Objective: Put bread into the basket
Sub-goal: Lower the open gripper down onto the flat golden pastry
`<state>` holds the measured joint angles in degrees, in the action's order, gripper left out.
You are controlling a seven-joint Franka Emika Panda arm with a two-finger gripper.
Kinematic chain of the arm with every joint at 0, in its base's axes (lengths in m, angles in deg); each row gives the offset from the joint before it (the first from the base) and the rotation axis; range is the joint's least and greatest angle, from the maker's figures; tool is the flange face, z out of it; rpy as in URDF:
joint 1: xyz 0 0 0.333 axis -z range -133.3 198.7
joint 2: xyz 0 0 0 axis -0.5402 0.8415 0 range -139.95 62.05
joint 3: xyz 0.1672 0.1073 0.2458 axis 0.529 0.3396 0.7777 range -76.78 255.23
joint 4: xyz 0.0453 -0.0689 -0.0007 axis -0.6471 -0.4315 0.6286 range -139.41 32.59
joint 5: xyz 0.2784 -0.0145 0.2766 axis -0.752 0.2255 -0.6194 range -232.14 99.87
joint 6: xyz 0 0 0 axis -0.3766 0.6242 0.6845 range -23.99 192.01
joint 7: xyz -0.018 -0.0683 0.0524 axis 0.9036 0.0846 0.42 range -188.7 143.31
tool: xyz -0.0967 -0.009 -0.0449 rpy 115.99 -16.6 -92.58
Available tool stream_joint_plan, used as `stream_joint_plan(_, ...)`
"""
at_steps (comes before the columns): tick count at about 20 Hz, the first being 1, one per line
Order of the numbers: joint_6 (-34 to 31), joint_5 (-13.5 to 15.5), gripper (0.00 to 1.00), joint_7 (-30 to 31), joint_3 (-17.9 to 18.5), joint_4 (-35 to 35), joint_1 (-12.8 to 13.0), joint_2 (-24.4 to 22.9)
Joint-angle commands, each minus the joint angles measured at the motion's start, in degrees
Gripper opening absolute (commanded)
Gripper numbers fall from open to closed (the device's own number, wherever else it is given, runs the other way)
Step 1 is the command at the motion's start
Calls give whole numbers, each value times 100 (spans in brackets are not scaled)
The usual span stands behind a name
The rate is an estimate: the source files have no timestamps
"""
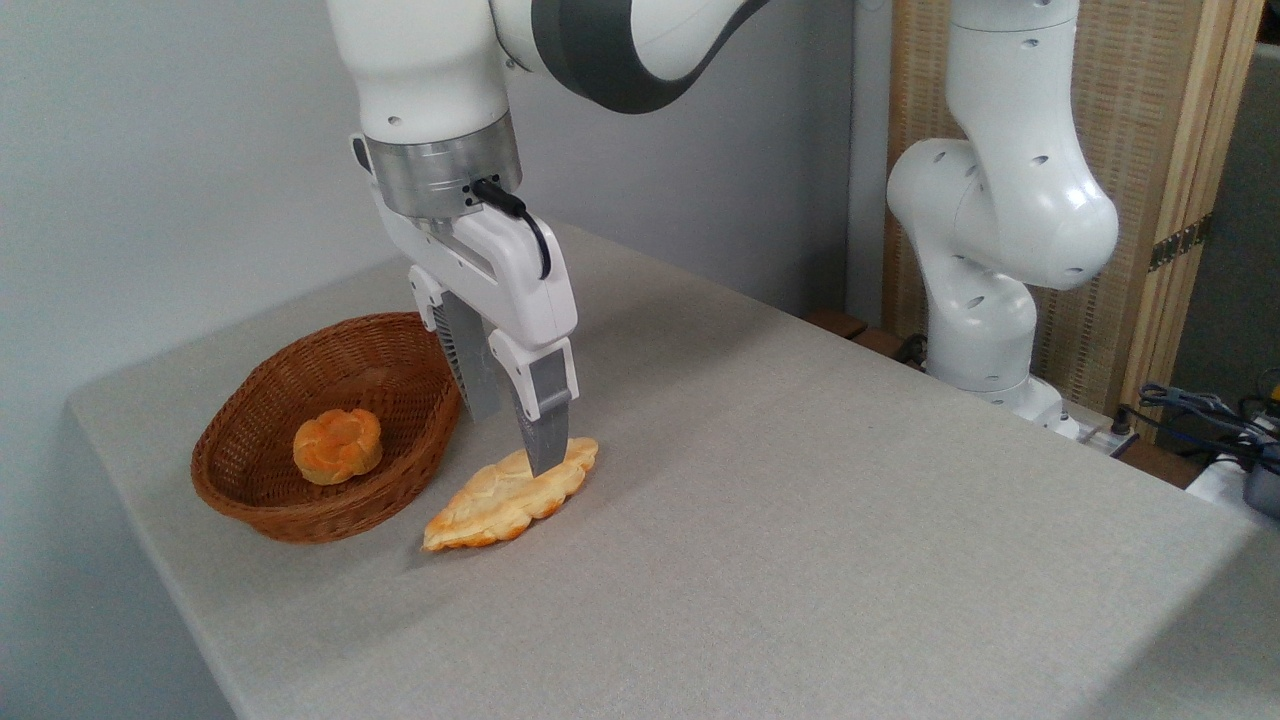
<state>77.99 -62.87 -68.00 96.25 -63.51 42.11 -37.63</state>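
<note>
The bread (pixel 505 500), a long pale golden pastry with lobed ridges, lies flat on the grey table just right of the basket (pixel 262 392). The basket is oval, reddish-brown wicker, and its near rim almost touches the bread's left side. My gripper (pixel 513 442) points straight down over the bread's far half and is open. One finger (pixel 546 430) stands in front of the pastry and the other (pixel 470 375) behind it, close to the basket's right rim. The tip of the finger behind does not touch the bread, but I cannot tell whether the tip of the one in front does.
A small round orange bun (pixel 338 445) with a flower-shaped top sits inside the basket. The arm's white base (pixel 985 300) stands at the table's right rear, with cables (pixel 1200 410) beyond it. The table's front edge (pixel 700 700) is out of view.
</note>
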Motion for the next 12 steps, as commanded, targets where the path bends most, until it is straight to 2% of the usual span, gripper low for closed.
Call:
stream_joint_plan(1,-236,34,100,-66,62,114,43,0)
stream_joint_plan(12,-289,52,100,-57,54,114,44,0)
